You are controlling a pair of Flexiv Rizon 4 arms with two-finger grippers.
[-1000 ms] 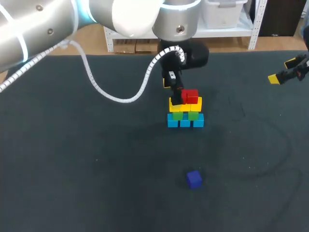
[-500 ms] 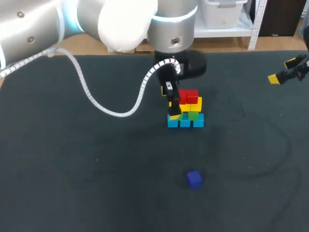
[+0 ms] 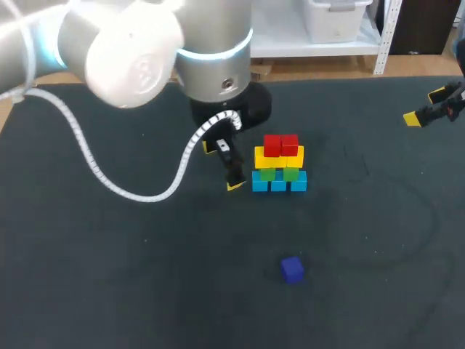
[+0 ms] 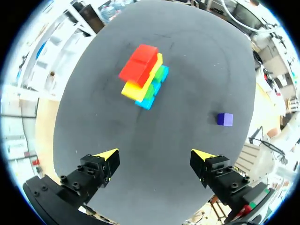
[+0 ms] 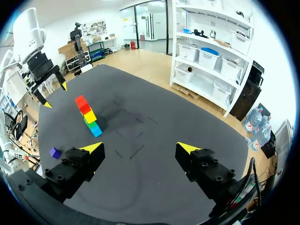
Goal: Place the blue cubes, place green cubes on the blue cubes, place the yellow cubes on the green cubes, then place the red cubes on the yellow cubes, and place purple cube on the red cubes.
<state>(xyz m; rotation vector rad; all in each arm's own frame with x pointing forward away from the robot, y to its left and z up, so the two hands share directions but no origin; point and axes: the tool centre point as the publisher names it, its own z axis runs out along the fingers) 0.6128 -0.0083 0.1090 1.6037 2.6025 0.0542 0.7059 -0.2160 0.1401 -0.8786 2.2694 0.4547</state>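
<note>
The table [image 3: 109,291] carries a dark, matte grey-black covering from edge to edge. Faint curved scuff lines [image 3: 429,225] loop over its right half, toward the near right corner, and a few short straight marks [image 5: 139,151] lie nearer the middle. A tiny pale speck [image 3: 145,241] sits on the left half

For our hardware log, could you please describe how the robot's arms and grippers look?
The left arm is silver-white with rounded joints, a light-blue glowing ring and a white spiral-wrapped cable. Left gripper and right gripper are black with bright yellow wedge tips.
</note>
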